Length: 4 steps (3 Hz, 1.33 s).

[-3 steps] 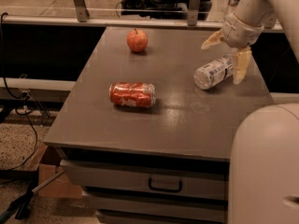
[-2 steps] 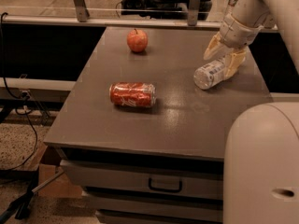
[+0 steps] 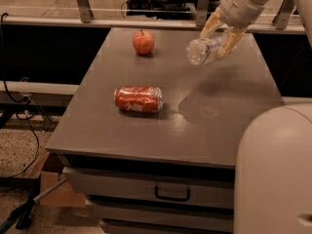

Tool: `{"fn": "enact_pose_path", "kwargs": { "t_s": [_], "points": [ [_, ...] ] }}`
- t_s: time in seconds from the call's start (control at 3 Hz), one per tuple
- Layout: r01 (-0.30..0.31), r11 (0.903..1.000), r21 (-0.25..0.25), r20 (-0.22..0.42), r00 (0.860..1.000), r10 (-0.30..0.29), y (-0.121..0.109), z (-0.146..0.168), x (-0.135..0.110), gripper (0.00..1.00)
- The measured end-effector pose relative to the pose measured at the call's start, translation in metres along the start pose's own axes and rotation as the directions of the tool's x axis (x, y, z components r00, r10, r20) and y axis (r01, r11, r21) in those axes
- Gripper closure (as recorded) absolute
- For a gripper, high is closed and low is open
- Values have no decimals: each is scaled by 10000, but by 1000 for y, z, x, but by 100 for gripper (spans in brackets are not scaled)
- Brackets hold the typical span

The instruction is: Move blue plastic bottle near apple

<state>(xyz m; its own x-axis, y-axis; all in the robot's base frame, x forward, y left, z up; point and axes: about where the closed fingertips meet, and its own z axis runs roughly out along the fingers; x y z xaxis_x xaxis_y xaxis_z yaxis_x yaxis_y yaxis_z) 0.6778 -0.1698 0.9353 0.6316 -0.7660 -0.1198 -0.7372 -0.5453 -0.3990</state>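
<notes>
The blue plastic bottle (image 3: pixel 201 50) is a small clear bottle held lying sideways in the air above the table's far right part, with a shadow on the table beneath it. My gripper (image 3: pixel 222 32) is shut on the blue plastic bottle, its tan fingers (image 3: pixel 211 23) on either side of it. The apple (image 3: pixel 143 42) is red-orange with a short stem and sits on the grey table (image 3: pixel 219 130) at the far middle, to the left of the bottle and apart from it.
A red soda can (image 3: pixel 138 99) lies on its side at the table's middle left. A drawer with a handle (image 3: pixel 172 195) is under the table top. My white body (image 3: pixel 273 174) fills the lower right. A rail and posts run behind the table.
My gripper has closed on the bottle and lifted it off the table, carrying it up and left toward the apple. The can and apple have not moved.
</notes>
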Motion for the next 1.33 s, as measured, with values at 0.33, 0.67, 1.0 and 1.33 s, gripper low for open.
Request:
{"fn": "enact_pose_path", "kwargs": {
  "t_s": [0.33,0.67,1.0,1.33],
  "points": [
    [1487,9861,742,410,9875,-1520,-29,-1,-27,100],
    [2287,9650,1284,459,9706,-2361,-47,17,-32,100],
    [2345,9541,1864,199,9700,-2423,-67,33,-25,100],
    [2375,9443,2279,64,9694,-2454,-90,46,-27,100]
  ]
}}
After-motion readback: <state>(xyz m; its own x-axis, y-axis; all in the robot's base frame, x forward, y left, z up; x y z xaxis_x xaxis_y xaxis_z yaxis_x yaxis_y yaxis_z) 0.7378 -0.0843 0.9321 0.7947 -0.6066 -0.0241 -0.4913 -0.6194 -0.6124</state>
